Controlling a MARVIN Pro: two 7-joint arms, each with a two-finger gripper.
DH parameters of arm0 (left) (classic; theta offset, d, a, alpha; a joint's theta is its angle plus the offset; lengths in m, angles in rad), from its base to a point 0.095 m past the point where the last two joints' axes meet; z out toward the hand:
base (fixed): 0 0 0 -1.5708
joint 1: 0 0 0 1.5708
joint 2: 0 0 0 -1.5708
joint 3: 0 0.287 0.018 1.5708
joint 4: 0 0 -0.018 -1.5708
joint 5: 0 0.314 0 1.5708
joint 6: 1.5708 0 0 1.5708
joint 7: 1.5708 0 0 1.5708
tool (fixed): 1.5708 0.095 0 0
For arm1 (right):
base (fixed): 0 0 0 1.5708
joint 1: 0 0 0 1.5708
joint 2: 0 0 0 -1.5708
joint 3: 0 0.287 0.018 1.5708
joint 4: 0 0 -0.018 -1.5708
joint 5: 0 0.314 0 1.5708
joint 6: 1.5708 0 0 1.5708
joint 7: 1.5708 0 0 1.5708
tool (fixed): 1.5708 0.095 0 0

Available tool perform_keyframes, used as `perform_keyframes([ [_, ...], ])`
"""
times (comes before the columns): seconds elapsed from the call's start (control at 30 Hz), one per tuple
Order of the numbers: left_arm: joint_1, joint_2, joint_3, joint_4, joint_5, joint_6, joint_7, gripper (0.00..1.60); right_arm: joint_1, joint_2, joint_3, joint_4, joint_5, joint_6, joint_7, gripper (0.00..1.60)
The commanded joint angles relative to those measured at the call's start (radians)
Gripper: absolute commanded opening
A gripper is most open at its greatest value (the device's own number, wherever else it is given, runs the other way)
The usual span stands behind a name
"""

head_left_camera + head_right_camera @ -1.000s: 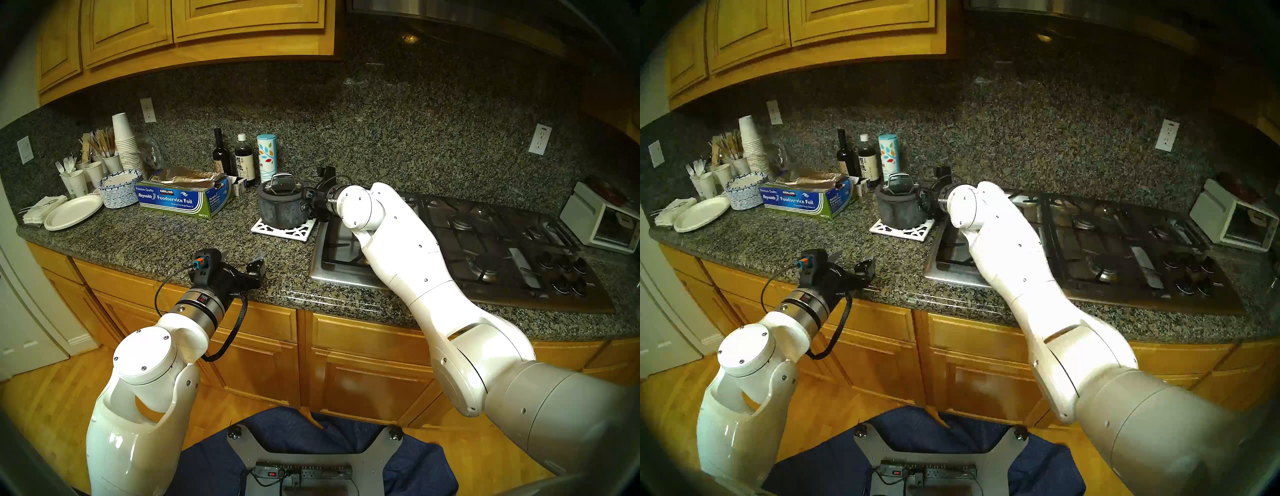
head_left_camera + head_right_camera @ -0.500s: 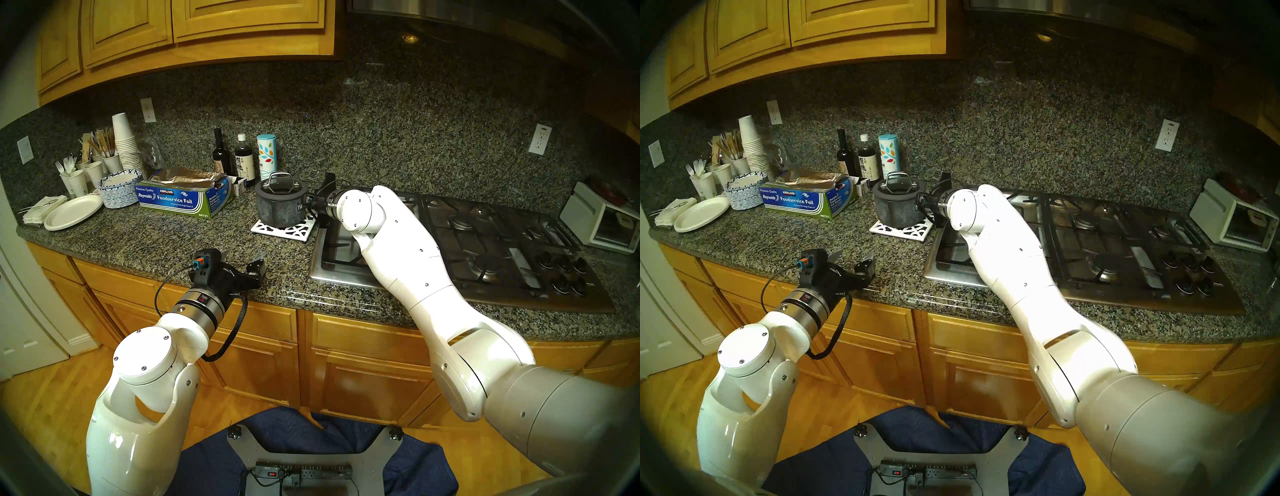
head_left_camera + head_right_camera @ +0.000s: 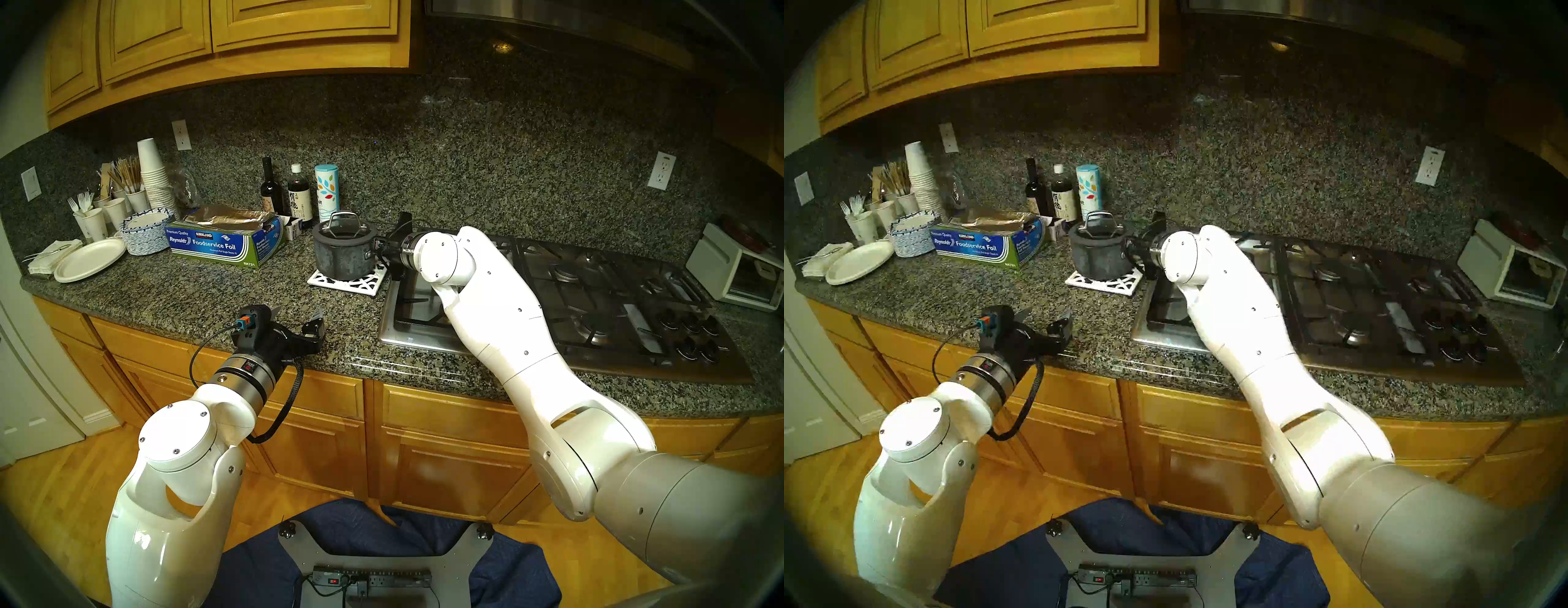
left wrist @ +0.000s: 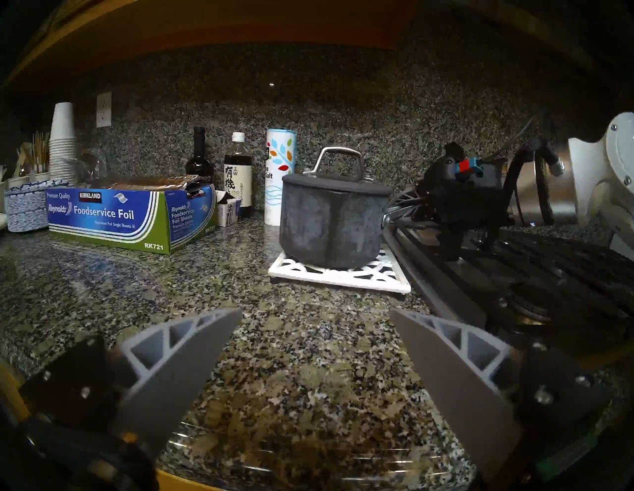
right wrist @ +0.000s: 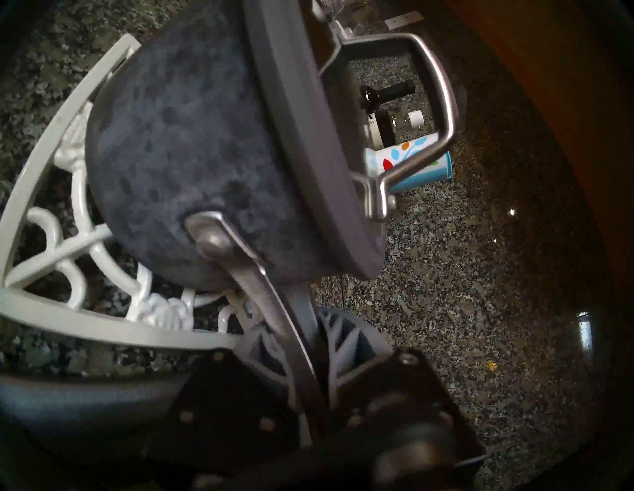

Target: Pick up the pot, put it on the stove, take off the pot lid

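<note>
Now that my right pincer (image 5: 305, 346) has clamped shut on the long silver handle (image 5: 260, 291), where a second ago it stood wide, I have the pot (image 3: 345, 254) in hand. It sits on the white trivet (image 3: 348, 282), lid (image 3: 344, 227) on, just left of the stove (image 3: 594, 297). My left pincer (image 4: 315, 343) hangs released over the near surface (image 4: 308, 377). Lifting comes next, I judge.

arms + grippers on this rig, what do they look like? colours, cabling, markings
Both arms: glossy white shells, grey upper segments, silver wrist rings. Left arm has a red-lit display on its ring, a black looped cable and a braided hose. Left gripper: black body, orange-and-blue connector, grey ribbed triangular fingers. Right gripper: same black body and grey lattice jaws.
</note>
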Motion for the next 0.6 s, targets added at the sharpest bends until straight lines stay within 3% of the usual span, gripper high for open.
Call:
perform_keyframes([
  [0.0,-0.016,-0.002,-0.002,-0.03,0.001,-0.011,0.0,1.6,0.077,0.008,0.034,-0.106,-0.01,0.006,-0.029,0.0],
  [0.57,-0.017,-0.002,-0.003,-0.028,0.001,-0.009,-0.003,1.6,0.097,0.015,0.083,-0.158,-0.048,0.02,-0.012,0.0],
])
